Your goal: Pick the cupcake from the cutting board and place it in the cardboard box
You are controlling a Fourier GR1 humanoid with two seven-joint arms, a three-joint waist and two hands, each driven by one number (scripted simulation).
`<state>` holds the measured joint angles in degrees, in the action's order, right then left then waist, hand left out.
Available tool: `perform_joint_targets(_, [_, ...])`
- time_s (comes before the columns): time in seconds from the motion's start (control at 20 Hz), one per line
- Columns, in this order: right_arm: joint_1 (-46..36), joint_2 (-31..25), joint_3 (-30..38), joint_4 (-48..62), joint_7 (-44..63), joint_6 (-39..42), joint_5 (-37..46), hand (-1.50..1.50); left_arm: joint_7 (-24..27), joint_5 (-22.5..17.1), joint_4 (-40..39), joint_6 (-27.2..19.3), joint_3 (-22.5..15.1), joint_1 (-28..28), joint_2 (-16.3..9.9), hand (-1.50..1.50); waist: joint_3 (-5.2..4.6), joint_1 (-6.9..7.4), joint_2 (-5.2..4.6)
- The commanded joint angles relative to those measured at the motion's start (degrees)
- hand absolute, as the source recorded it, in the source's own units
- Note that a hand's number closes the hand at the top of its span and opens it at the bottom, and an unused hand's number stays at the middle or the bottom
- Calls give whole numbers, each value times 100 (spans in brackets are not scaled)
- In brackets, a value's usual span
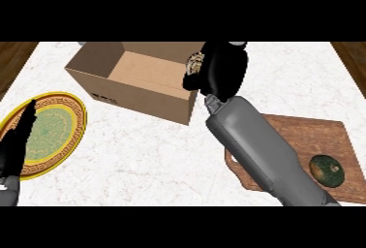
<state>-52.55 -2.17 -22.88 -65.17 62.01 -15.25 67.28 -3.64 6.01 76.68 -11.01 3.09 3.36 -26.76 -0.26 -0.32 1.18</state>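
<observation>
The right forearm (265, 150) rises across the wooden cutting board (314, 133) to the open cardboard box (139, 77). The right hand (223, 68) hangs over the box's right edge, fingers curled round the cupcake (194, 63). Left of the box, the left hand (16, 140) rests with fingers straight over a yellow plate (61, 126). Right of the box, a dark green round fruit (327, 170) lies on the board.

R hand (223, 68) extended forward, fingers curled; L hand (16, 145) resting, fingers straight.
</observation>
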Motion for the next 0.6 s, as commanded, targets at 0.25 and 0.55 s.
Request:
perform_joint_targets(0.25, [-1391,211,626,1005,1248,-447,-225,150,-87,88,-77,103,-84,453,66,0,20,272,-179])
perform_joint_targets(0.55, [-1883,211,1489,2261,419,-1158,-374,150,193,210,-389,-43,-136,549,280,0,16,318,-257])
